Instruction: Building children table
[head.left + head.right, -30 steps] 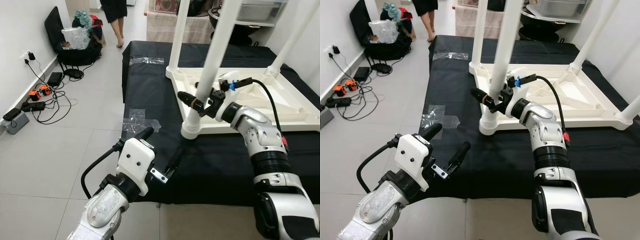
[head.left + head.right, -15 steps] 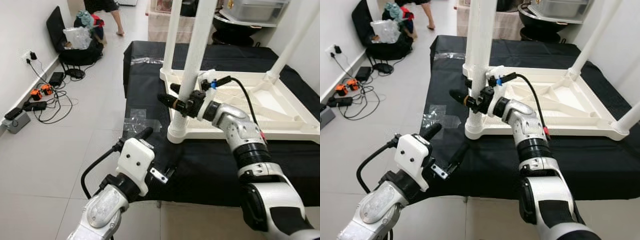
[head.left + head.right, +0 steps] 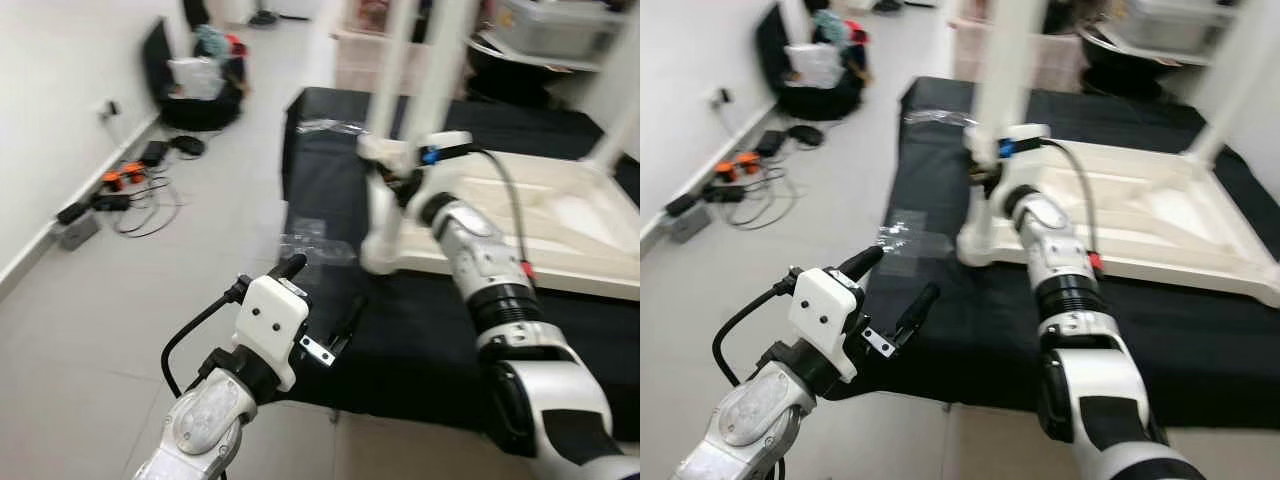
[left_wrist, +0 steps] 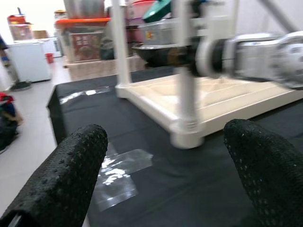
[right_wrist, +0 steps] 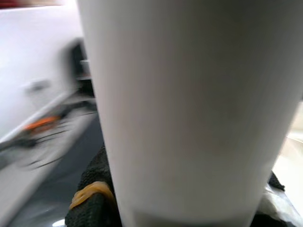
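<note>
Left eye view, blurred: a white children's table lies upside down on a black cloth spread over a raised work surface, its round white legs pointing up — the position that lets each leg be fitted into a corner socket from above. The right claw is at the near-left corner, wrapped around the front leg a little above its flared base, probably to steady or seat it. In the right wrist view the leg's white tube stands very close, with one black finger, ringed by a yellow band, showing at one side and a sliver of black at the other, so the claw seems to be pinching the leg, though the contact itself is hidden. The right arm reaches forward and inward, elbow bent, forearm angled toward the corner. The left claw hovers low at the cloth's near edge, well apart from the table, holding nothing, its two black fingers spread wide and aimed at the same leg. A strip of clear tape lies on the cloth between them. Cables and a black bag sit by the left wall.
</note>
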Robot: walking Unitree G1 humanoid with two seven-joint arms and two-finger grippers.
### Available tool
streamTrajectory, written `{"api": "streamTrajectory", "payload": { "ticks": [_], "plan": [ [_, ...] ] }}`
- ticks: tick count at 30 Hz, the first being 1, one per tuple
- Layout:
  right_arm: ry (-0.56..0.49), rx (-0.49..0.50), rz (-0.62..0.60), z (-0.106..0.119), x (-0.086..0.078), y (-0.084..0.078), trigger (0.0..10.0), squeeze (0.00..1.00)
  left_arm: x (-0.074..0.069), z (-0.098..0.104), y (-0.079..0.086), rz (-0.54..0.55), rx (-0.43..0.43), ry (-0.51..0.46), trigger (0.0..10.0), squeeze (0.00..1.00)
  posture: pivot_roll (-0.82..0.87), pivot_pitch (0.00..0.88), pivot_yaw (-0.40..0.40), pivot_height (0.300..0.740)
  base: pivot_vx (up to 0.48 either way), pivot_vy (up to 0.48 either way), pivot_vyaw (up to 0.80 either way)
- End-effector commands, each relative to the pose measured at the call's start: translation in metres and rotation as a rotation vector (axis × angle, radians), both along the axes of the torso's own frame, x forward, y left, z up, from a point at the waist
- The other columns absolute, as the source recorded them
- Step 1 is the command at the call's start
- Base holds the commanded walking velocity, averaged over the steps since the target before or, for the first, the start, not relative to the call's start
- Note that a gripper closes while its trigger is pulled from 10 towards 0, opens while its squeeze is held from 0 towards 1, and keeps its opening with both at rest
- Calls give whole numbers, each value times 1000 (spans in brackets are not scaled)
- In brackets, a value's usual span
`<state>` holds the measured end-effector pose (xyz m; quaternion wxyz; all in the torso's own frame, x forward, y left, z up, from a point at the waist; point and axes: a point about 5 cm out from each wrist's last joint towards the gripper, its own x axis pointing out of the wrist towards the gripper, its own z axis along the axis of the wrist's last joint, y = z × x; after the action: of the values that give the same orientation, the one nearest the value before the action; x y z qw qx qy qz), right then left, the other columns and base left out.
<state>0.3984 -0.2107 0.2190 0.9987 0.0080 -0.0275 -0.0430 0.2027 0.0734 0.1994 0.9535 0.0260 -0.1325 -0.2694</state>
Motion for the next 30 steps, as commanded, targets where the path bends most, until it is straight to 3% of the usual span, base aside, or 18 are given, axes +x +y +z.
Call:
{"api": "streamTrajectory", "payload": {
  "ticks": [1,2,3,4,5,9,10,11,12,13,18,19,23,24,25,26,27,30],
  "plan": [
    [61,-45,-145,-9,-5,-18,0,0,0,-2,-2,-5,5,4,10000,0,78,85,-107,740,0,0,0],
    [59,-45,-264,-8,-11,-27,0,0,0,-2,-3,-6,3,3,10000,0,81,84,-110,740,0,0,0],
    [59,-45,-264,-8,-11,-27,0,0,0,-2,-3,-6,3,3,10000,0,81,84,-110,740,0,0,0],
    [41,-36,-448,-6,-21,-38,0,0,1,-1,-3,-6,2,2,10000,0,84,82,-105,740,0,0,0],
    [61,-11,-535,-8,-27,-40,0,0,0,-2,-3,-8,5,3,10000,0,84,79,-104,740,0,0,0],
    [66,8,-570,-10,-30,-38,0,0,0,-2,-2,-9,8,3,10000,0,84,79,-104,740,0,0,0],
    [64,50,-540,-11,-28,-29,10000,0,0,-3,-2,-9,11,4,10000,0,87,79,-103,740,0,0,0],
    [64,50,-540,-11,-28,-29,10000,0,0,-3,-2,-9,11,4,10000,0,87,79,-103,740,0,0,0],
    [6,58,-490,-5,-24,-19,10000,808,1,-2,-1,-9,8,1,10000,0,84,79,-104,740,0,0,0],
    [-42,72,-434,0,-20,-11,10000,1000,1,-2,0,-9,5,-1,10000,0,84,79,-104,740,0,0,0],
    [-123,32,-383,14,-16,-3,10000,1000,0,-2,1,-3,6,-2,10000,0,82,72,-104,740,0,0,0],
    [-154,0,-404,19,-17,-7,10000,0,-1,-2,1,-3,8,-1,10000,0,81,58,-107,740,0,0,0],
    [-208,2,-394,30,-18,-21,10000,0,-1,-3,0,-2,7,-1,10000,0,88,52,-109,740,0,0,0],
    [-202,14,-338,31,-16,-23,10000,0,-1,-4,0,-1,8,-1,10000,0,84,48,-105,740,0,0,0],
    [-169,70,-197,29,-12,-21,10000,0,0,-4,0,-4,10,-3,10000,0,81,47,-100,740,0,0,0],
    [-169,70,-197,29,-12,-21,10000,0,0,-4,0,-4,10,-3,10000,0,81,47,-100,740,0,0,0],
    [-149,108,-101,27,-10,-18,10000,0,0,-4,0,-7,13,-4,10000,0,80,41,-100,740,0,0,0],
    [-72,145,303,12,-11,-4,10000,0,1,-4,-1,-13,16,-8,10000,0,81,34,-100,740,0,0,0]
  ]
}}
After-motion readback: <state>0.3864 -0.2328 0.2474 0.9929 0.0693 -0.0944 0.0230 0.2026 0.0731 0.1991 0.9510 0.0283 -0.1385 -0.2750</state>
